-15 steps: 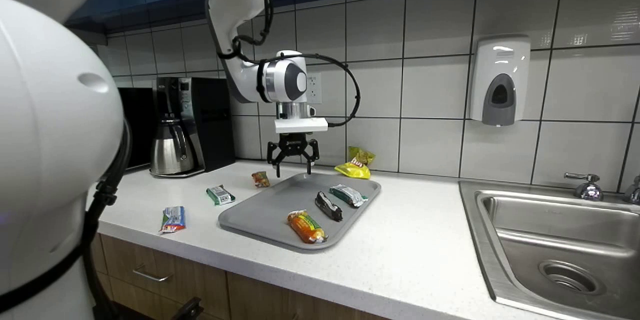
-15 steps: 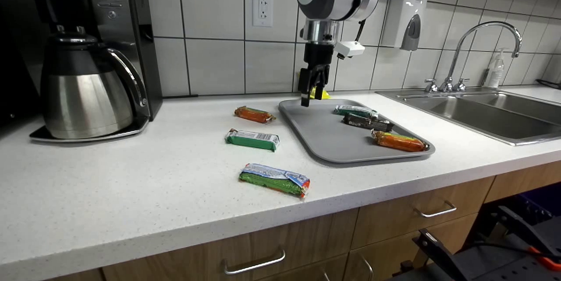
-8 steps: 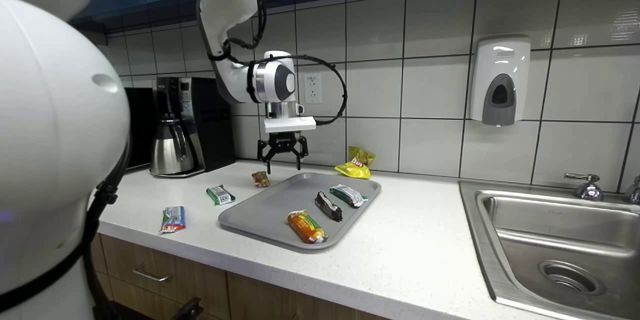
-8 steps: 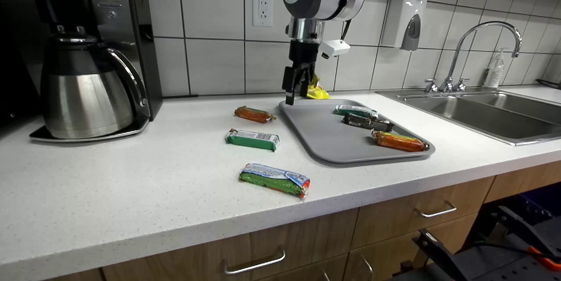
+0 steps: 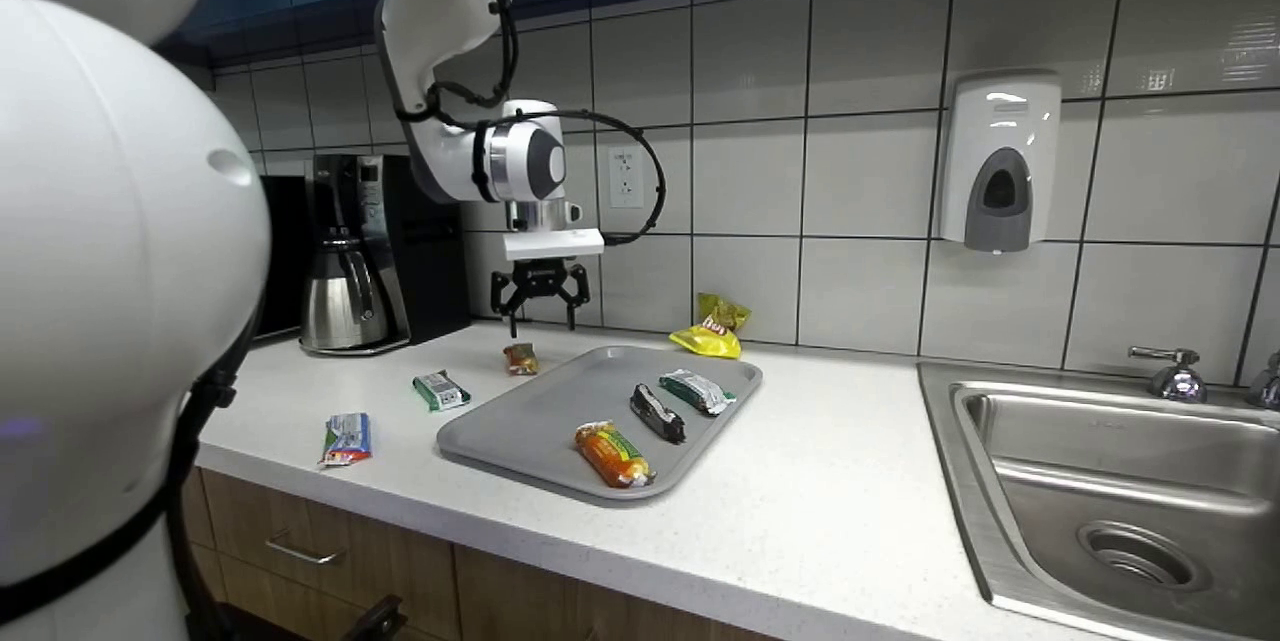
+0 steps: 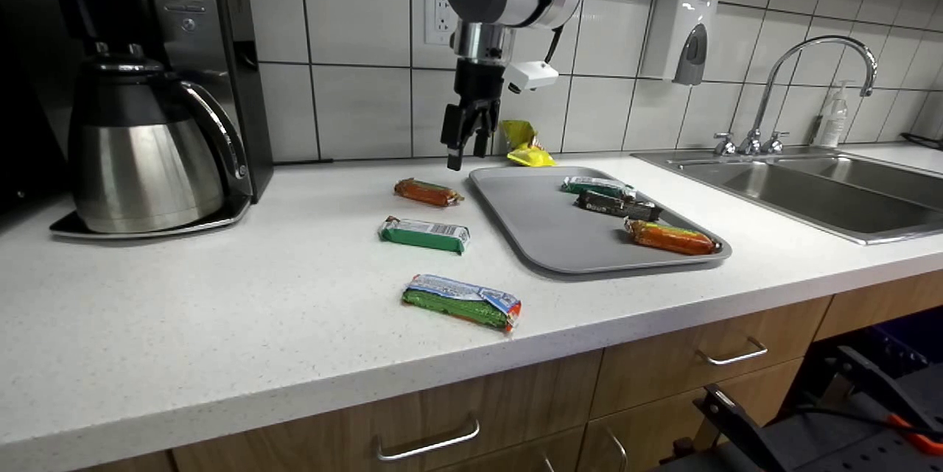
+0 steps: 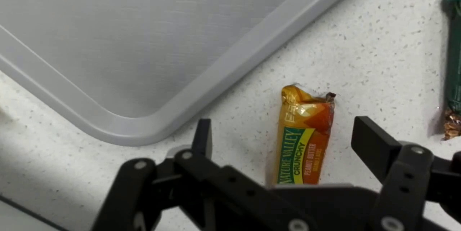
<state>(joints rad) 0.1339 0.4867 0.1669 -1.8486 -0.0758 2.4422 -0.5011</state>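
White tabletop [image 6: 280, 310], tiled wall [image 6: 361, 111] behind. Claw [image 5: 542, 326] is spread wide, holding nothing, at 1 o'clock of the Nature Valley bar [image 7: 302, 144] in both exterior views, not touching. Bar lies on the tabletop; in the wrist view it shows between the fingers [image 7: 372, 144], its 6 o'clock end blocked by the claw; tray [image 7: 144, 43] at its 10, green bar [image 7: 454, 76] at its 2. From it in an exterior view: coffee maker [image 6: 210, 60] at 10, yellow bag [image 6: 532, 155] at 2, sink [image 6: 810, 188] at 3, blue-and-green bar [image 6: 463, 301] at 5. Tray carries green-and-white bar [image 6: 597, 185], dark bar [image 6: 617, 205], orange bar [image 6: 670, 238]. Readable: NATURE VALLEY, CRUNCHY, PEANUT BUTTER. Versus a second ago: claw has moved toward 9 o'clock in both exterior views; bars unmoved.
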